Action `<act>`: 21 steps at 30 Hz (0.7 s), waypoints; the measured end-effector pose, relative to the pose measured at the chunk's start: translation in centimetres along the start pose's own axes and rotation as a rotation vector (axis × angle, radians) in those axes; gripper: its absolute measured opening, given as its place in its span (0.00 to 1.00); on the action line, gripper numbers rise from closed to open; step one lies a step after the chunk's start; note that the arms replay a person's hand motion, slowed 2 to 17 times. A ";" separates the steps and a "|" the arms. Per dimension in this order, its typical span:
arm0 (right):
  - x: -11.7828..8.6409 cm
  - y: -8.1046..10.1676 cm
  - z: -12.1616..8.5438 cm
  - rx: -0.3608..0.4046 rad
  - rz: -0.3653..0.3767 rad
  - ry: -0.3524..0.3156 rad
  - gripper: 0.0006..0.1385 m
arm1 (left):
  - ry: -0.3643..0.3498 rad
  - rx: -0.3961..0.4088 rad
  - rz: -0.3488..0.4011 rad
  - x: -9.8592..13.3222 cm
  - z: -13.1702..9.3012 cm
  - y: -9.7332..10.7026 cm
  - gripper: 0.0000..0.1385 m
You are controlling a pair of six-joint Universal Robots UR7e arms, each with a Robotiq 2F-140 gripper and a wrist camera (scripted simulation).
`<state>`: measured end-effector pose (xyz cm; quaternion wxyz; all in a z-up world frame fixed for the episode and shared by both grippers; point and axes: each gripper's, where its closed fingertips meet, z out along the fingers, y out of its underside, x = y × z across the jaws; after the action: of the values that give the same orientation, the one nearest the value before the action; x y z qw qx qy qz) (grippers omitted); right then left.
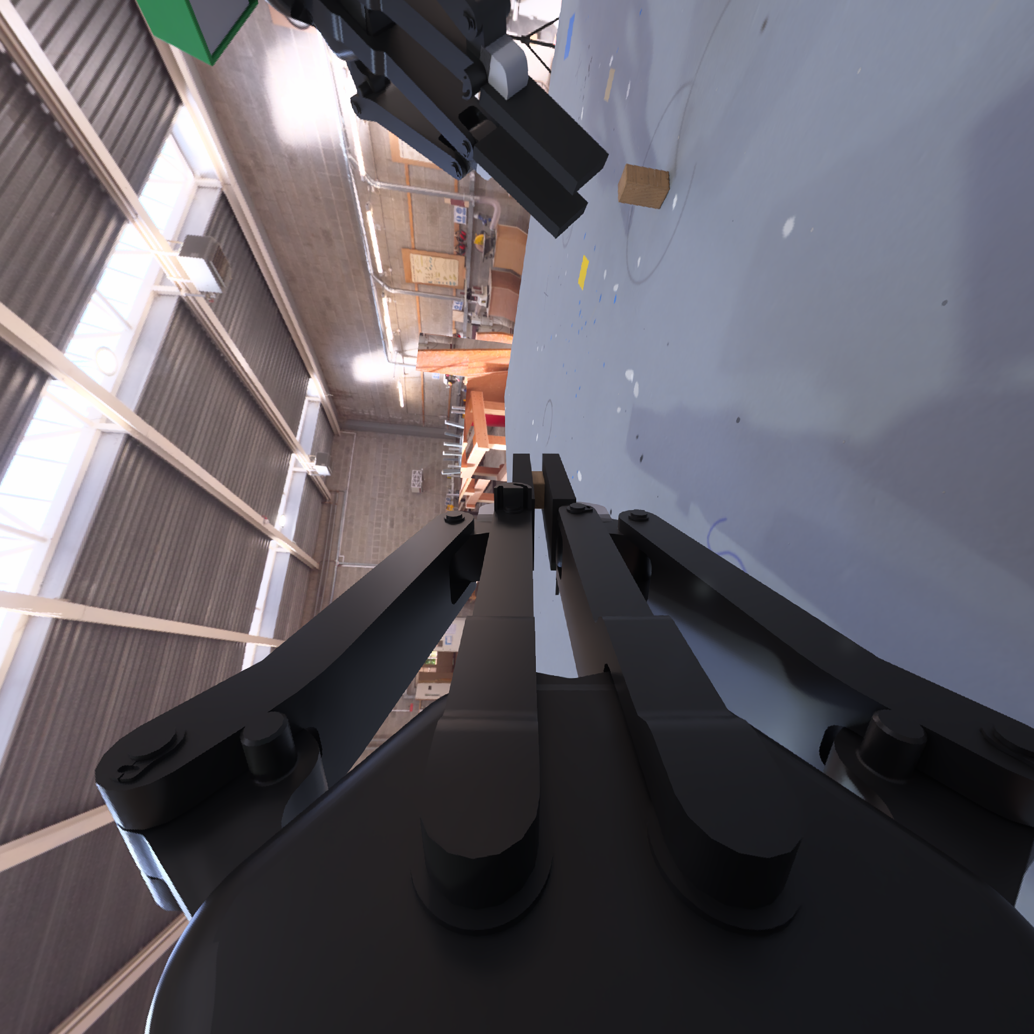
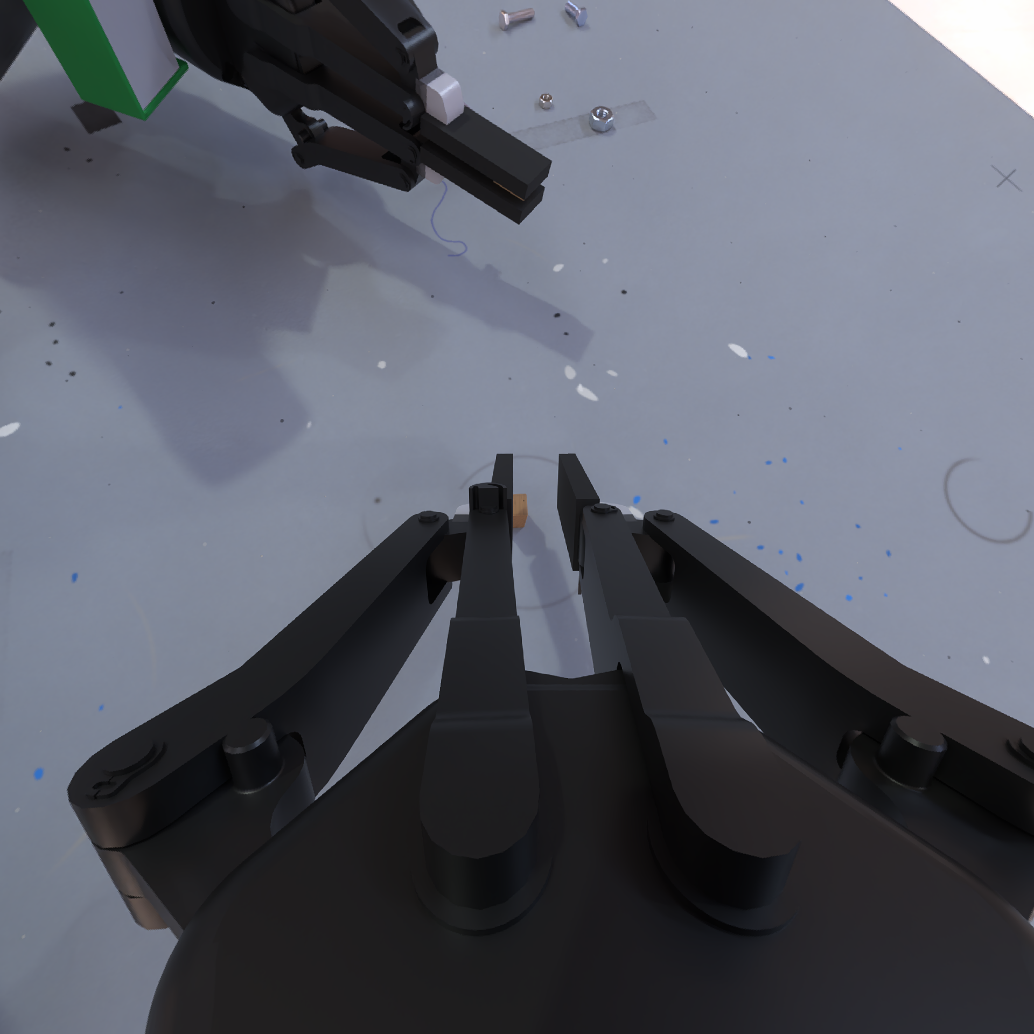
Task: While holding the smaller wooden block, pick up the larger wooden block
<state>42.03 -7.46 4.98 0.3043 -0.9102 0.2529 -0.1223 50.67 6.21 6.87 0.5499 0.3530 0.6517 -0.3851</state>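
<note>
My left gripper [image 1: 536,470] is shut on the smaller wooden block [image 1: 537,485], a thin tan piece that shows only as a sliver between the pads. The same hold shows in the right wrist view, where the left gripper [image 2: 529,193] is above the table with the block [image 2: 506,190] in its tips. The larger wooden block [image 1: 643,186] lies on the grey table [image 1: 839,335]. My right gripper [image 2: 535,475] is partly open and empty, a little above this block [image 2: 521,510]. The block shows beside my left finger and is mostly hidden by it.
Two bolts [image 2: 516,18] [image 2: 576,12] and two nuts [image 2: 546,101] [image 2: 601,118] lie at the far side of the table. The table's edge runs across the top right corner [image 2: 962,61]. A green-and-grey box [image 2: 112,56] sits on the left arm's wrist.
</note>
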 end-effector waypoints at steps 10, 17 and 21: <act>-0.9 0.4 0.5 0.036 -0.021 0.020 0.15 | 0.000 0.007 -0.018 -0.1 0.0 -0.1 0.04; -0.9 0.6 0.8 0.057 -0.031 0.032 0.15 | -0.002 0.013 -0.026 -0.1 0.0 -0.3 0.04; -1.0 0.7 1.1 0.065 -0.020 0.020 0.15 | -0.003 0.017 -0.026 -0.2 0.0 -0.4 0.04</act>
<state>41.29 -6.89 3.62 0.3298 -0.9010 0.2429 -0.1427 50.36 6.04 7.06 0.5429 0.3484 0.6521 -0.3984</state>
